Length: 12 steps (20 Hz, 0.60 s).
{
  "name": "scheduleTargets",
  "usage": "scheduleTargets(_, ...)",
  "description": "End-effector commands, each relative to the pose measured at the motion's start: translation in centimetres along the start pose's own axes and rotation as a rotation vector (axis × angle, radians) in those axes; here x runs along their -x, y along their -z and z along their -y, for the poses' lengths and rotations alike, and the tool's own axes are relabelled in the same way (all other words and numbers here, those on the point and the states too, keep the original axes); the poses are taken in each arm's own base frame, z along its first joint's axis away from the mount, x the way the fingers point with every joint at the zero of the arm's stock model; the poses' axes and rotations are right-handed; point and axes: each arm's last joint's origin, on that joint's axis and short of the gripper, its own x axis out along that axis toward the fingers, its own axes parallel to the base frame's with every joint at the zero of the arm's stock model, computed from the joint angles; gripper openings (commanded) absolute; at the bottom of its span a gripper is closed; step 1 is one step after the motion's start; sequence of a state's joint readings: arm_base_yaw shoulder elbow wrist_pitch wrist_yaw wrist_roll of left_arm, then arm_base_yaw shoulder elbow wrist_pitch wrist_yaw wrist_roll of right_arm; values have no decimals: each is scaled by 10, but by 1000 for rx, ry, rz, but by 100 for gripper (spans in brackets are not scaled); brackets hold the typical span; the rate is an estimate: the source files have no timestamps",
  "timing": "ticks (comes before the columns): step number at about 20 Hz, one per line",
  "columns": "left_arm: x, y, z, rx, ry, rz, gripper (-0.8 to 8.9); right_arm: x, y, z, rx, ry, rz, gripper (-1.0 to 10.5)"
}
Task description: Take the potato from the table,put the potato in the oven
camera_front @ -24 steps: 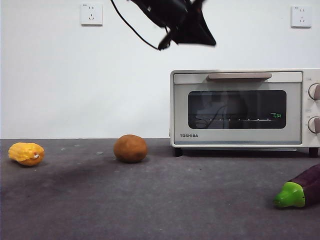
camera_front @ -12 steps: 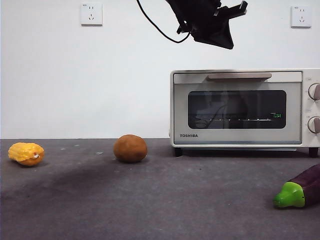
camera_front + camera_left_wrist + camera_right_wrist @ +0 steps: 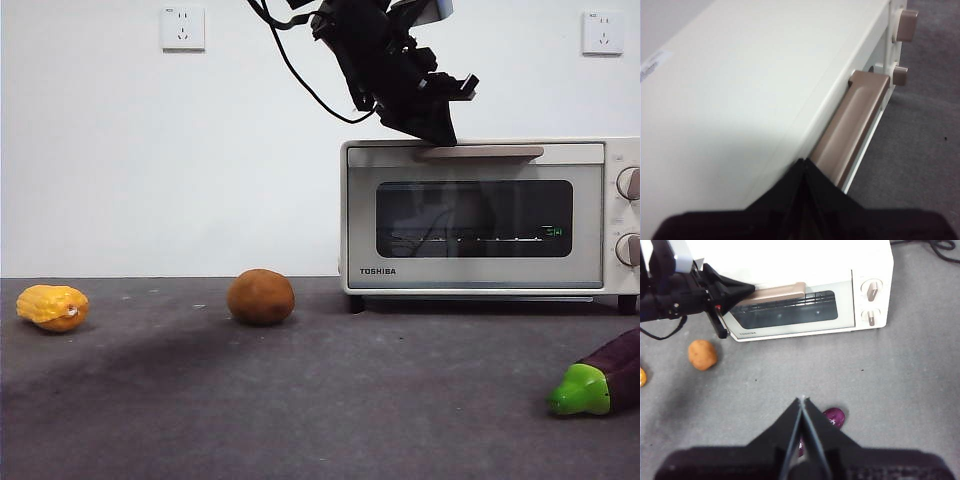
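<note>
The left end effector (image 3: pixel 437 128), jaws closed and empty, meets the handle (image 3: pixel 479 153) of the TOSHIBA-marked oven (image 3: pixel 480 215).

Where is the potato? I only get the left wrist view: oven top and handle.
Observer: The potato lies on the table, left of the oven in the front view, apart from the left gripper.
Operator: Anything else on the table?
Observer: A corn cob farther left, and an eggplant at the front right.
Operator: And the right arm?
Observer: The right gripper, jaws shut, hangs high above the eggplant.
</note>
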<state>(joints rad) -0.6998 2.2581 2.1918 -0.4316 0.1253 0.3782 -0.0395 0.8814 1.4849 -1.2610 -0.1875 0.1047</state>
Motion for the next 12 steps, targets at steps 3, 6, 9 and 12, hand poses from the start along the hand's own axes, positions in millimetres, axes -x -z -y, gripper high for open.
scheduleTargets(3, -8, 8, 1, -18, -12, -41, -7, -3, -3, 0, 0, -4, -7, 0)
scheduleTargets(6, -7, 13, -2, -14, 1, -79, -7, -3, -3, 0, 1, -4, -3, 0)
scheduleTargets(9, -7, 17, 0, -9, 19, -120, -8, -3, -3, 0, 1, -5, -1, 0)
scheduleTargets(12, -11, 24, 3, -2, 39, -156, -8, -3, -3, 0, 1, -5, -4, 0)
